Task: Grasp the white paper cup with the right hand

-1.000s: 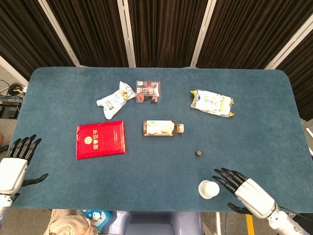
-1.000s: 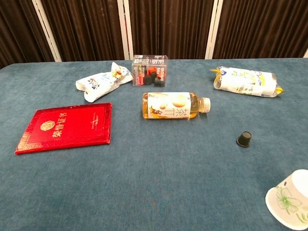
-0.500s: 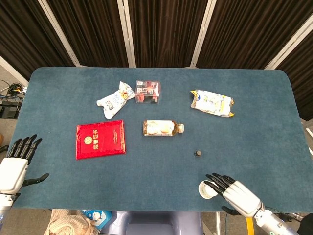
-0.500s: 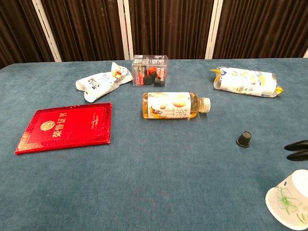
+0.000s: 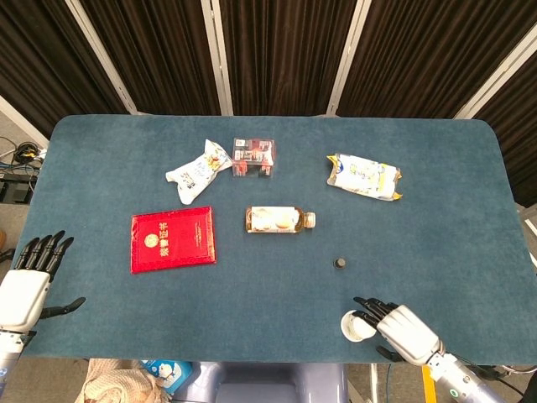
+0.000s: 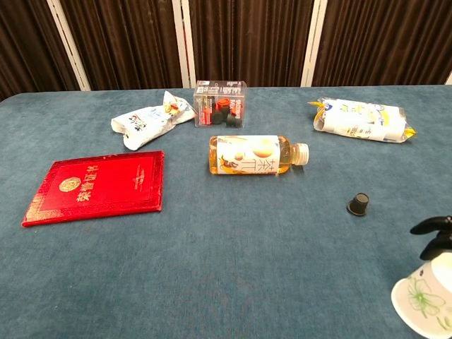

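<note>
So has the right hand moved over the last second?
Yes. The right hand has come down beside the white paper cup, closing the gap; its fingers now reach along the cup's side.

white paper cup (image 5: pixel 358 326) | green floral print | upside down | table's near-right edge

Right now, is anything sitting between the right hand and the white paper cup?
Nothing visible. The right hand is already beside the white paper cup, its fingertips close to the cup. The nearest other thing, a small black cap, lies apart, farther up the table.
</note>
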